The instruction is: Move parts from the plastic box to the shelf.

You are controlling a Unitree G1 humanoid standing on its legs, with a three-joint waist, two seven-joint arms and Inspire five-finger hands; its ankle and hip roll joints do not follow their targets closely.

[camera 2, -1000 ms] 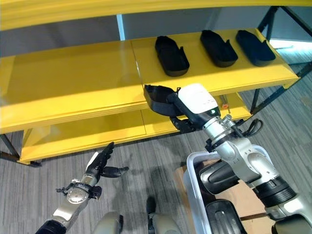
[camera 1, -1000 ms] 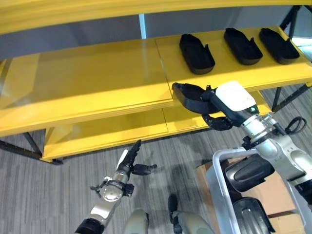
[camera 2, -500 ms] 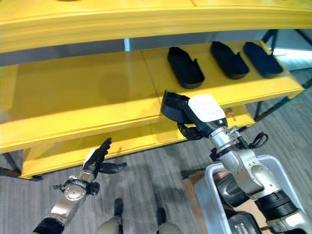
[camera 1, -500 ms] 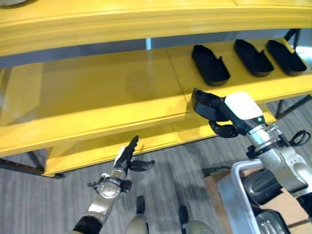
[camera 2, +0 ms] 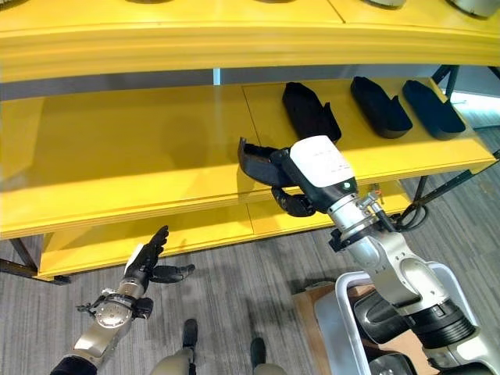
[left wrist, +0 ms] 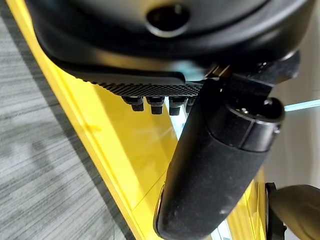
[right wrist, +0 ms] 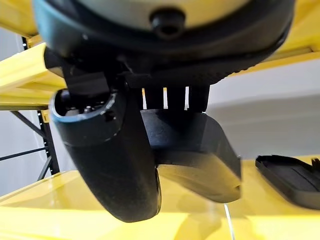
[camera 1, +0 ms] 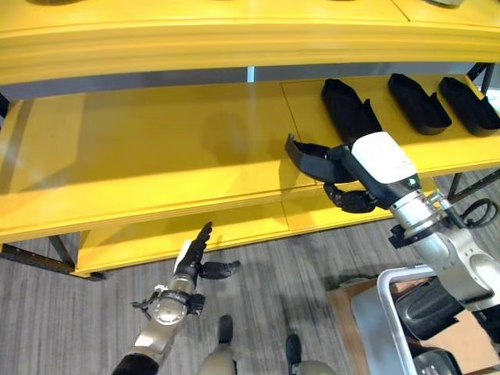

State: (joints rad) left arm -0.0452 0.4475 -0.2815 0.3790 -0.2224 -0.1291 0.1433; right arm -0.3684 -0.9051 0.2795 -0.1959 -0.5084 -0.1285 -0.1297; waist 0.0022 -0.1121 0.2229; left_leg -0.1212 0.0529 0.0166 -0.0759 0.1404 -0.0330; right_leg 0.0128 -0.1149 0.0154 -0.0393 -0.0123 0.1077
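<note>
Step in hand: placing. Right hand (camera 1: 353, 183), frame centre-right, fingers curled round a black part (camera 1: 308, 158) held over the front edge of the middle shelf (camera 1: 156, 156), left of three parts (camera 1: 348, 109) already set down.
Next move: judged to call for lowering it flat, then releasing.
Left hand (camera 1: 193, 262), lower left: fingers straight, empty.
Cut off: plastic box (camera 1: 391, 312), lower right corner; contents hard to make out.

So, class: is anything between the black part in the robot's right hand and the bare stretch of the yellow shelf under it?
Nothing visible. The right hand holds the black part over bare shelf; the nearest placed part lies beside it.
</note>
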